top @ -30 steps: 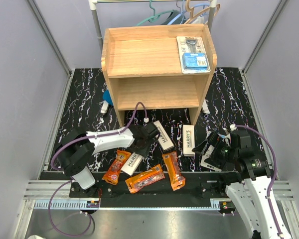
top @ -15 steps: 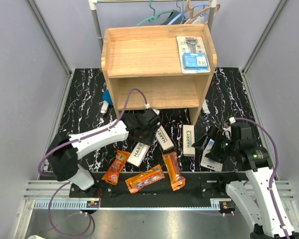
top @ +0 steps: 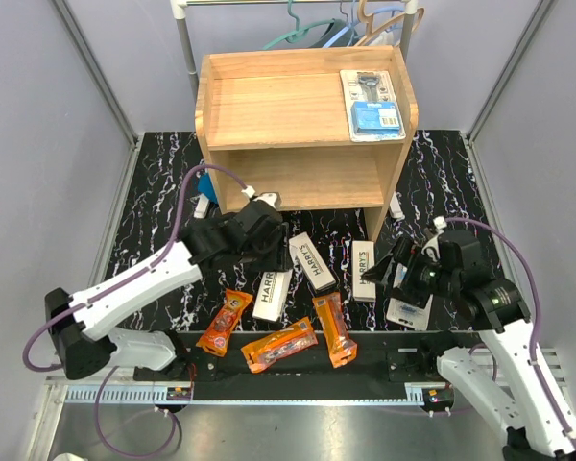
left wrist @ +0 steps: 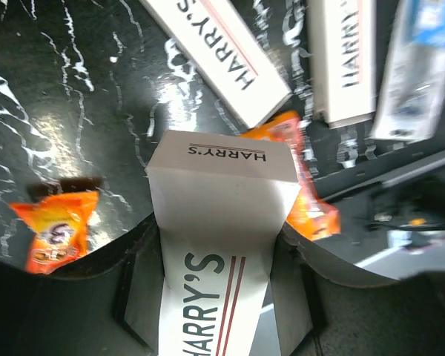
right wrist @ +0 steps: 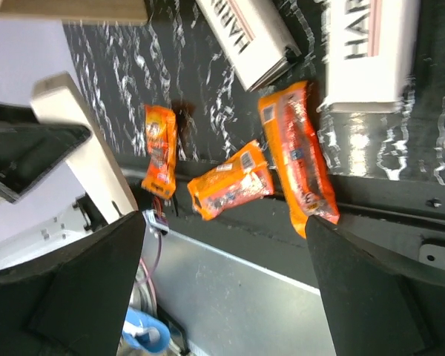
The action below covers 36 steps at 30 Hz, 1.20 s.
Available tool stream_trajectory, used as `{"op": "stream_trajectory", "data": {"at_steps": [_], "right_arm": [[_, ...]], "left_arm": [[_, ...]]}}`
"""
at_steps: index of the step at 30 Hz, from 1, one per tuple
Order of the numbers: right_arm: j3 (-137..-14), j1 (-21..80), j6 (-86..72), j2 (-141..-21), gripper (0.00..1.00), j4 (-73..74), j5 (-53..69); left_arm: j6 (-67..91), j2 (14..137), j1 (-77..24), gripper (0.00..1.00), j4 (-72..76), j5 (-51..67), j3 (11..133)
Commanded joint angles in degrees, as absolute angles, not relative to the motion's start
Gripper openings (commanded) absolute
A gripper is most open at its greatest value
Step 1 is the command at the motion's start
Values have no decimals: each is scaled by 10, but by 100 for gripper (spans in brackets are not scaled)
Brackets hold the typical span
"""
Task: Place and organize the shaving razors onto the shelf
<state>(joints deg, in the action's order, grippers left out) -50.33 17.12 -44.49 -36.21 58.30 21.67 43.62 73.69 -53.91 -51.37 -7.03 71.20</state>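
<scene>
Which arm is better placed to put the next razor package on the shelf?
Left. The left gripper grips a HARRY'S box near the shelf's open front; the right gripper is open and empty.

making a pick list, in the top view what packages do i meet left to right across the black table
leftmost orange packet → harry's box in the left gripper → slanted harry's box → upright harry's box → blister pack

The wooden shelf [top: 269, 106] has one blue razor pack [top: 372, 106] flat on top; the other pack [top: 410, 312] lies lower down at the right. Two white boxes [top: 312, 261] [top: 364, 269] and three orange packets [top: 225, 323] [top: 279, 345] [top: 334, 329] lie flat in front. The left gripper [left wrist: 215, 252] holds a third box [left wrist: 222, 200].
</scene>
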Motion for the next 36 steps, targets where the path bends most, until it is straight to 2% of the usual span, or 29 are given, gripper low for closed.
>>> {"op": "stream_trajectory", "data": {"at_steps": [1, 3, 7, 11, 19, 24, 31, 36], "right_arm": [[-512, 271, -503, -396, 100, 506, 161], [-514, 323, -519, -426, 100, 488, 107], [-526, 514, -572, -501, 100, 419, -14], [-548, 612, -608, -552, 100, 383, -94], [-535, 709, -657, -529, 100, 316, -192], [-550, 771, -663, -598, 100, 276, -198], [-550, 814, -696, -655, 100, 239, -208], [-538, 817, -701, -653, 93, 230, -204]], "left_arm": [[512, 687, -538, 0, -495, -64, 707], [528, 680, -537, 0, -484, -50, 704], [566, 673, -537, 0, -472, -41, 693], [635, 650, -537, 0, -469, -61, 653], [775, 570, -537, 0, -468, -124, 544], [849, 520, -537, 0, -447, -145, 492], [864, 485, -537, 0, -445, -171, 473], [858, 489, -536, 0, -436, -167, 477]]}}
